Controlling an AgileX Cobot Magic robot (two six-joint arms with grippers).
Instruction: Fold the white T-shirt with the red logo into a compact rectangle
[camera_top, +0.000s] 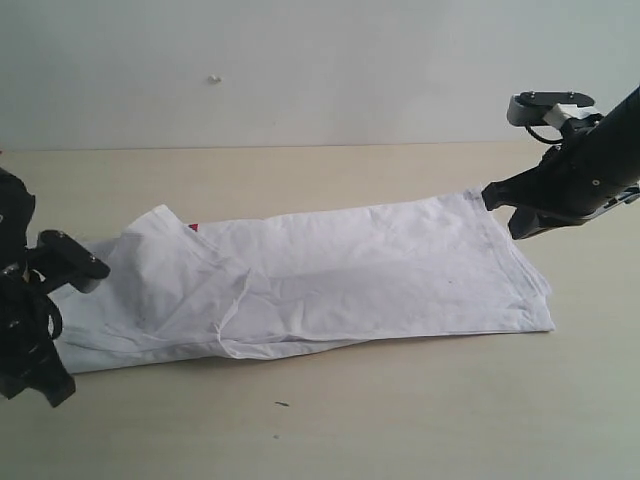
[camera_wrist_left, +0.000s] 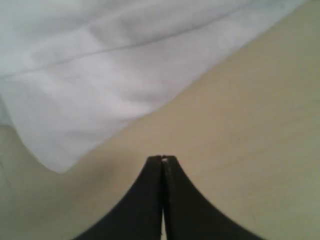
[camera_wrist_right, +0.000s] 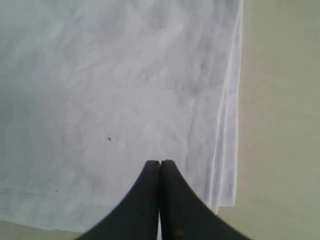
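Folds could be coming undone if shut, empty left hand (camera_wrist_left: 162, 159) or right hand (camera_wrist_right: 160, 162) bumps the white T-shirt (camera_top: 350, 280).

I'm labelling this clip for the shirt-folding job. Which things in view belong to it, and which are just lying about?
Belongs to the job:
- white T-shirt, already folded into a long strip
- red logo, only a sliver showing
- left gripper and right gripper, both shut

Just lying about:
- dark speck on the table
- small mark on the wall
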